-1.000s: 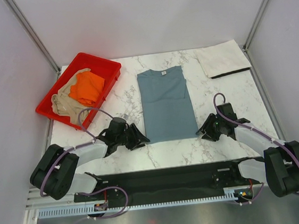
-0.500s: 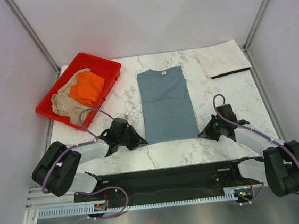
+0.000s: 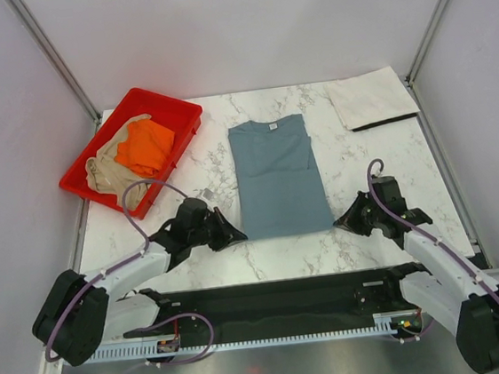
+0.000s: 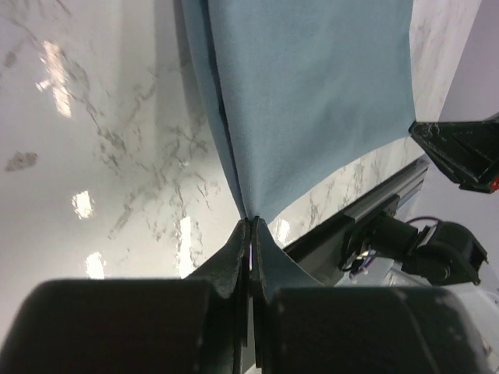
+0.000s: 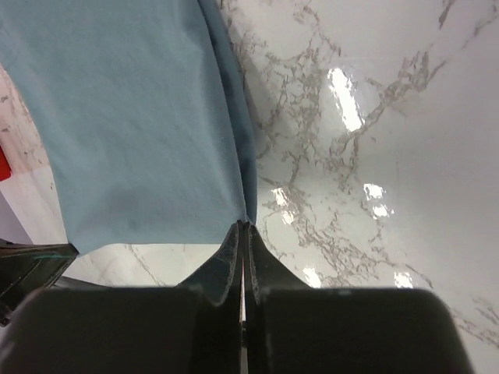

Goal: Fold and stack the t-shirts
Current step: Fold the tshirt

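Note:
The slate blue-grey t-shirt point(image 3: 276, 180) lies on the marble table, folded to a long rectangle, collar at the far end. My left gripper point(image 3: 239, 235) is shut on its near left corner point(image 4: 253, 195), and my right gripper point(image 3: 338, 223) is shut on its near right corner point(image 5: 238, 204). Both corners are lifted slightly off the table. The bright orange t-shirt point(image 3: 145, 148) and the tan-beige t-shirt point(image 3: 105, 173) lie crumpled in the red tray point(image 3: 184, 112). The pale off-white t-shirt point(image 3: 370, 96) lies folded at the far right corner.
The red tray stands at the far left of the table. Metal frame posts point(image 3: 53, 56) rise at the far corners. The black base rail point(image 3: 279, 295) runs along the near edge, also showing in the left wrist view point(image 4: 366, 210).
Both grippers closed in on the shirt's near corners and now pinch them. Both arms have risen a little and the near hem has lifted slightly.

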`<state>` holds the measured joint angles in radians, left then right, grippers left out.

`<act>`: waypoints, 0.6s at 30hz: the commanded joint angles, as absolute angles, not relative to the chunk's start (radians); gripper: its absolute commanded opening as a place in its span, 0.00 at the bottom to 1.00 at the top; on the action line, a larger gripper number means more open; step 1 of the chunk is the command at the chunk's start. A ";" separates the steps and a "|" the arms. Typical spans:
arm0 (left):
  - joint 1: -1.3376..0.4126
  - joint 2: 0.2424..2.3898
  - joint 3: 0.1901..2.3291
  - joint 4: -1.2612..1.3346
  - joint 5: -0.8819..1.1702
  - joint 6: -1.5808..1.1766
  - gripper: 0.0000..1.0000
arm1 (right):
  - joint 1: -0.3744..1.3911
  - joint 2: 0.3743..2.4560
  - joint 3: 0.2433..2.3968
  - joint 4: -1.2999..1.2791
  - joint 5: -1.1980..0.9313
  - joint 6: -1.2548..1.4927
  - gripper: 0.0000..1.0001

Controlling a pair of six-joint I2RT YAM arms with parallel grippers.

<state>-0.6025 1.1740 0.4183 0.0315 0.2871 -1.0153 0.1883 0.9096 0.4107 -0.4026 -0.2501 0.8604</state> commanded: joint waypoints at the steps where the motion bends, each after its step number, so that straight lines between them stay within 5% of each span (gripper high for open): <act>1: -0.656 1.099 0.399 -0.038 0.273 -1.038 0.02 | 0.196 0.815 0.442 -0.498 -0.216 0.836 0.00; 9: -0.718 0.976 0.435 -0.133 0.216 -1.065 0.02 | 0.198 0.721 0.531 -0.603 -0.169 0.801 0.00; 18: -0.632 1.071 0.664 -0.236 0.212 -0.968 0.02 | 0.199 0.917 0.776 -0.560 -0.094 0.726 0.00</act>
